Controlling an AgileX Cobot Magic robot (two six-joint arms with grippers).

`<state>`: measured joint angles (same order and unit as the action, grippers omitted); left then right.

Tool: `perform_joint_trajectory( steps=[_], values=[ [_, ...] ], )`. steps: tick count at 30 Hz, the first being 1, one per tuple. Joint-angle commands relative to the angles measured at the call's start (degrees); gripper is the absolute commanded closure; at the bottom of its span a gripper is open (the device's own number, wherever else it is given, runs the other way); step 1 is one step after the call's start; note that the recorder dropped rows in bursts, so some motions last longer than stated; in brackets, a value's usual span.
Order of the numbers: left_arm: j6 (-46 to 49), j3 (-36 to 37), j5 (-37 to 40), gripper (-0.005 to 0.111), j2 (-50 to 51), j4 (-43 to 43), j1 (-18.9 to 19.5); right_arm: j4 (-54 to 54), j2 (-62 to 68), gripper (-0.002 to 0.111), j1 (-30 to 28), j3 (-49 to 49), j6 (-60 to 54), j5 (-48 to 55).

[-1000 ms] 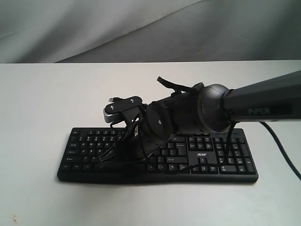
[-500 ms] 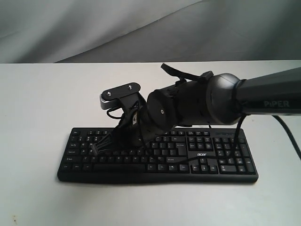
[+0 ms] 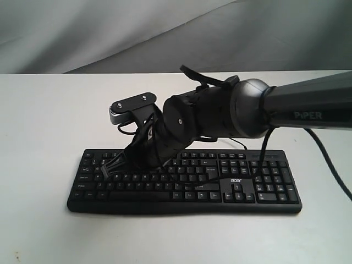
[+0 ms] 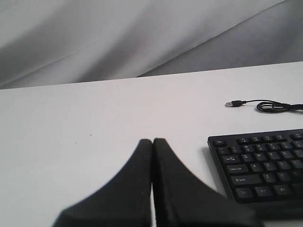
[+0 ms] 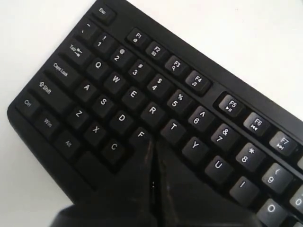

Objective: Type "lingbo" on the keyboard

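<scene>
Table (image 3: 38, 126) white, grey cloth backdrop behind. Left gripper (image 4: 152, 142) hangs over the tabletop with fingers pressed together, nothing between them; keyboard (image 3: 264, 190) sits just beside it, apart, Esc corner nearest. Keyboard flat on the table, long axis running left to right across the exterior view, legends upright toward the camera. Esc and Ctrl end at left, number pad (image 3: 265, 179) at right, white logo (image 3: 235, 180) just left of the pad. Right gripper (image 5: 152, 143) low over the left half of the letter block, fingers closed flat against each other, tip beside the F key; cannot tell if it touches a key. Right arm (image 3: 308, 107) reaches in from the right, crossing above the keyboard. Cable (image 4: 272, 107) loose on the table past the keyboard's far edge.
</scene>
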<state>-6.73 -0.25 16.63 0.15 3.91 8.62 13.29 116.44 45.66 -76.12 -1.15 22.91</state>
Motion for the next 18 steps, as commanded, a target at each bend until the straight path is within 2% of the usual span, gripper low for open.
perform_joint_trajectory(
  steps=[1, 18],
  values=[
    [-0.23, 0.25, -0.26, 0.106, -0.15, -0.46, 0.11, -0.92, -0.06, 0.108, -0.36, -0.32, -0.76, -0.44],
    [-0.23, 0.25, -0.26, 0.106, -0.15, -0.46, 0.11, -0.91, 3.68, 0.108, 0.12, -3.27, -0.96, 2.36]
  ],
)
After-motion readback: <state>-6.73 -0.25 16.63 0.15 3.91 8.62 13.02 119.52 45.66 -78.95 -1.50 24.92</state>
